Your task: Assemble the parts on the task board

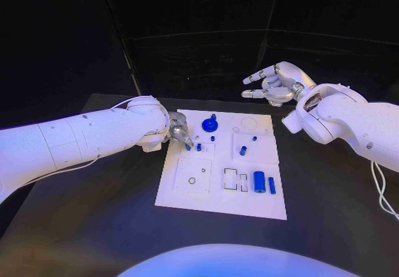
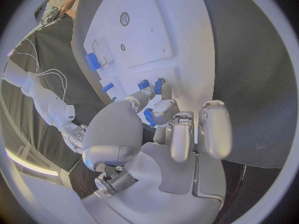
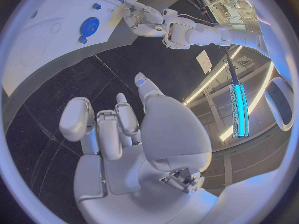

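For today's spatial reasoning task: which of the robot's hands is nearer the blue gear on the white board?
Left. The left hand is over the board's edge beside the blue gear; the right hand hovers beyond the board's far edge.

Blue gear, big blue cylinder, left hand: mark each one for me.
Blue gear (image 1: 210, 123), head view, on its toothed disc.
Big blue cylinder (image 1: 259, 182), head view, mid-body.
Left hand (image 1: 180, 133), head view, on the fingers over the board.
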{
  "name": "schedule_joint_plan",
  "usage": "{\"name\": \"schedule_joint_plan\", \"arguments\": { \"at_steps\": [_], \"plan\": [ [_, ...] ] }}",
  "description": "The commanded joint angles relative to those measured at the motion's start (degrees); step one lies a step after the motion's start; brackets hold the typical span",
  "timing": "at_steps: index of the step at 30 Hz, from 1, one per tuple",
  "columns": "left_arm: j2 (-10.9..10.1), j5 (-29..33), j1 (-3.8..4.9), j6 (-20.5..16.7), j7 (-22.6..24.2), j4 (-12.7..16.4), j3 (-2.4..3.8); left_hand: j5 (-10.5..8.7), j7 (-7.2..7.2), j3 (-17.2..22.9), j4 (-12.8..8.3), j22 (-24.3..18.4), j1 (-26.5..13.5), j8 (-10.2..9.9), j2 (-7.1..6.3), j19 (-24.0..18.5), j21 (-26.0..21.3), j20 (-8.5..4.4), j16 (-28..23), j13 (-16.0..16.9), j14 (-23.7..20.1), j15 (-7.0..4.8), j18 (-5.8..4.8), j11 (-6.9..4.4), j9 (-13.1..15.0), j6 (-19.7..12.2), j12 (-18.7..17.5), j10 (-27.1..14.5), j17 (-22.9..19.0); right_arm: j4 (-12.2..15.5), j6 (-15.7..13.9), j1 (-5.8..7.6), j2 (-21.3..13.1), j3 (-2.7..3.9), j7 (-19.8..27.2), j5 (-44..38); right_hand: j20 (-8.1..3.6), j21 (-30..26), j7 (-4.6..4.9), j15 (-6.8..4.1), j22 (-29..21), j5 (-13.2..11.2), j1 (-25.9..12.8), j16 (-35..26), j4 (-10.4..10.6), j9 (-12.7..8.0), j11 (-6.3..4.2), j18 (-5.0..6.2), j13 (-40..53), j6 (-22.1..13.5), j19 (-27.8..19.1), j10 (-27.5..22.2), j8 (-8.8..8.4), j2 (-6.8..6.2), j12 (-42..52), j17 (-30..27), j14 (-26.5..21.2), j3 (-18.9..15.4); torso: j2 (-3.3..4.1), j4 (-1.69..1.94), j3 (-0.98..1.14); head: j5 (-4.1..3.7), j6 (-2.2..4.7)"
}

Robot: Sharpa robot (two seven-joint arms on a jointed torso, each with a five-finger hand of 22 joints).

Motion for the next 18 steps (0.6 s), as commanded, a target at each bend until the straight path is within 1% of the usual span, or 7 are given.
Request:
{"name": "schedule_joint_plan", "arguments": {
  "at_steps": [1, 8, 18],
  "plan": [
    [0.0, -1.5, -0.08, 1.2, -0.4, 0.1, -0.06, 0.35, -0.24, 3.2, -3.0, 0.2, 1.9, 0.1, 1.29, 1.5, 0.3, -0.19, 0.2, 0.1, 6.1, -0.13, -0.56, -0.08, -0.1, 0.9, 0.2, 0.7, 15.1, 0.1, 0.2, 0.1, 0.0, 0.04, 0.4, 0.1, -0.03, -0.4, -0.11, 0.0, -0.1, 0.3, -0.1, -0.2, 0.1, 0.0, 0.03, 0.28, -0.1, -0.4, -0.3, -0.3, 0.37, 0.32, -0.1, 3.3, 3.4, -0.1, 0.01, 0.06, -0.02, 0.06, -0.01],
    [-0.3, -2.3, -0.07, 0.9, -0.5, 0.3, -0.06, 0.67, -0.28, 3.6, -3.2, 0.7, 1.9, 0.1, 1.19, 1.7, 0.7, -0.18, 0.2, 0.3, 6.1, -0.14, -0.67, -0.11, -0.1, 1.1, 0.3, 0.9, 15.1, 0.0, 0.3, 0.1, 0.0, 0.04, 0.4, 0.1, -0.03, -0.4, -0.11, 0.0, -0.1, 0.3, -0.1, -0.2, 0.1, 0.0, 0.03, 0.28, -0.1, -0.4, -0.3, -0.3, 0.37, 0.32, -0.1, 3.3, 3.4, -0.1, 0.0, 0.05, -0.06, 0.15, -0.03],
    [-0.5, -2.5, -0.04, 0.9, -0.5, 0.5, -0.06, 0.79, -0.28, 3.8, -3.2, 0.9, 1.8, 0.1, 1.16, 1.8, 0.9, -0.18, 0.2, 0.4, 6.1, -0.15, -0.7, -0.12, -0.2, 1.2, 0.3, 0.9, 15.1, 0.0, 0.3, 0.1, 0.0, 0.04, 0.4, 0.1, -0.03, -0.4, -0.11, 0.0, -0.1, 0.3, -0.1, -0.2, 0.1, 0.0, 0.03, 0.28, -0.1, -0.4, -0.3, -0.3, 0.37, 0.32, -0.1, 3.3, 3.4, -0.1, 0.02, 0.03, -0.03, 0.22, -0.05]
  ]
}}
